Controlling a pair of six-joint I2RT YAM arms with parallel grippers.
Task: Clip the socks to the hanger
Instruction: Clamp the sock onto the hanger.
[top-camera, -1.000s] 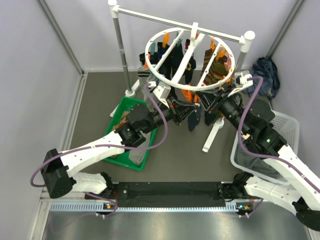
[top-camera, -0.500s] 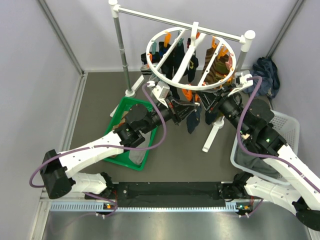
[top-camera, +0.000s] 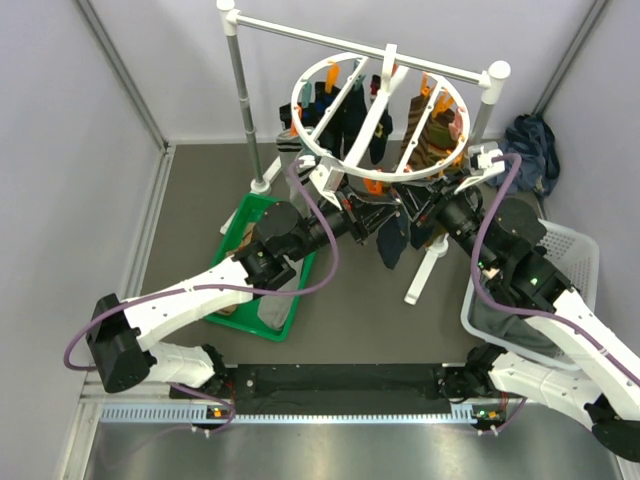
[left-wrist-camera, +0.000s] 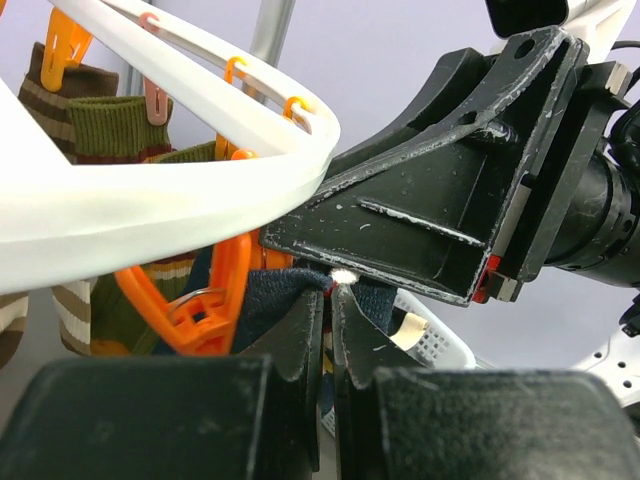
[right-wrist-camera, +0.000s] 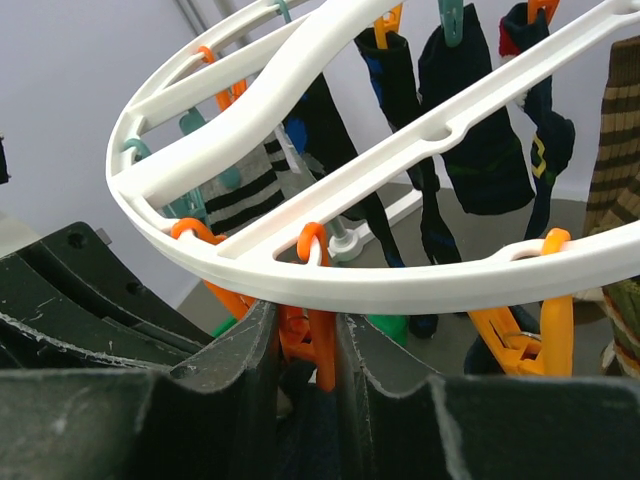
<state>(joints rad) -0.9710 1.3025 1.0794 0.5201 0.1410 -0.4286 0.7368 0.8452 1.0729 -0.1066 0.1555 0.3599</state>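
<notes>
Pale walls close in a grey table (top-camera: 360, 300). At its far edge a rail stand (top-camera: 236, 100) carries the hanger (top-camera: 372, 117), a white ring with crossbars and orange clips.

The job looks well along but not finished. Several socks (top-camera: 435, 135) already dangle from clips around the ring, dark ones toward the left and a brown patterned one toward the right. At least one clip on the near rim hangs bare beside the one being worked. A green tray (top-camera: 228, 232) near the left edge holds more pieces, apparently socks waiting their turn. The white basket (top-camera: 575, 245) at the right edge has dark cloth in it, though I cannot tell what it is. A blue-grey cloth bundle (top-camera: 530, 145) sits in the far right corner.

Both arms meet under the near rim of the ring. The left gripper (left-wrist-camera: 333, 295) is clenched tight, its fingers pinching the top edge of a navy sock (top-camera: 392, 245), which hangs down from there just below the rim. The right gripper (right-wrist-camera: 305, 330) is narrowed onto an orange clip (right-wrist-camera: 318, 345) hanging from the rim, with one finger on each side of it. From here the clip appears to be squeezed so its mouth can take the cuff. Whether the cuff is already inside the mouth cannot be seen.
</notes>
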